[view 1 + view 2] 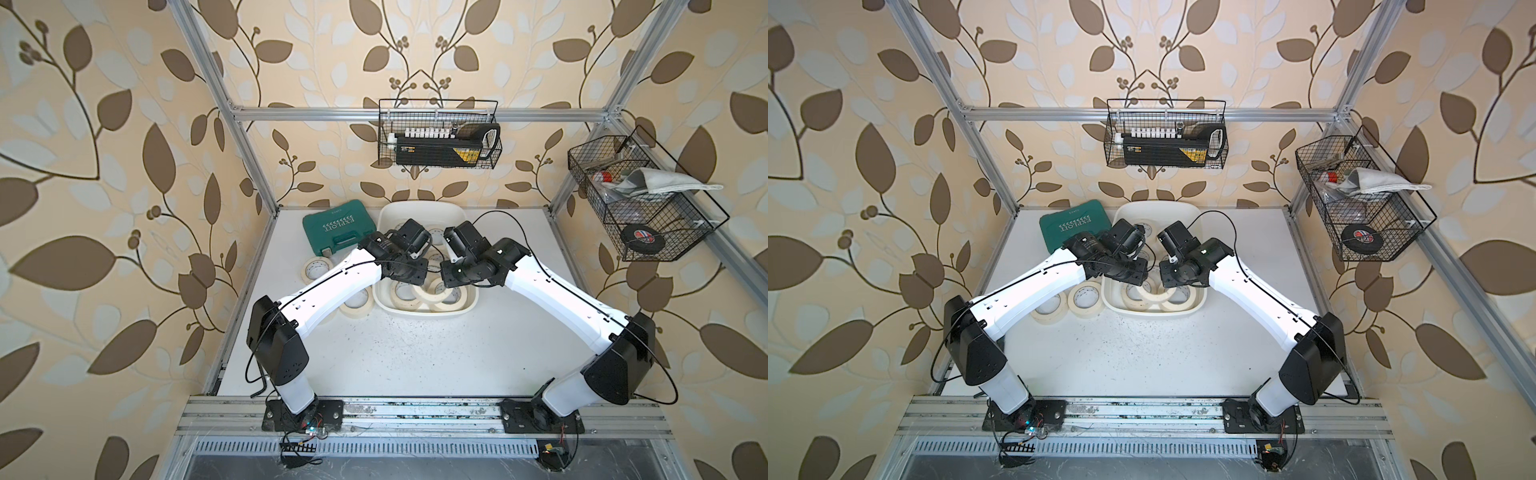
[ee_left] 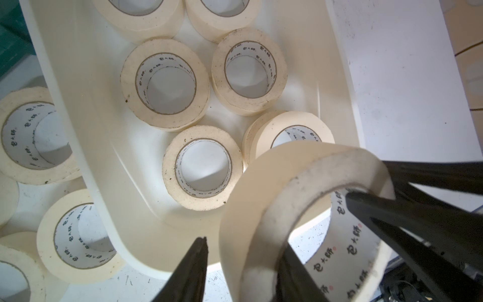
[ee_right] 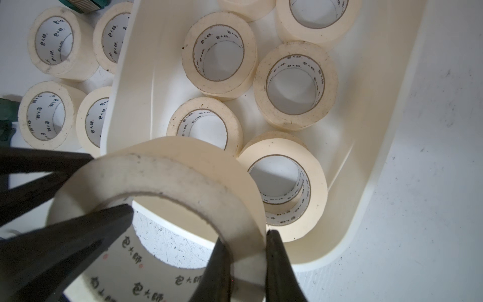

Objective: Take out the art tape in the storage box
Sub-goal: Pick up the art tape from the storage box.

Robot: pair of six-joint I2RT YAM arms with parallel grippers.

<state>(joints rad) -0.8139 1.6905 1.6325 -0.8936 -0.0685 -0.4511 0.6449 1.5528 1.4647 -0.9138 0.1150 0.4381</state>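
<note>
Art tape [image 2: 168, 170]: maybe six in storage box [image 2: 86, 104], four outside; right end effector [image 3: 247, 240] clenches one, left [image 2: 243, 245] has its jaws around the same one.

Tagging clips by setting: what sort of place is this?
Probably a robot test cell dressed like a home workshop: an aluminium frame with leaf wallpaper behind it, wire baskets of supplies hung on it, and a teal tool case beside the storage box of art tape.
</note>
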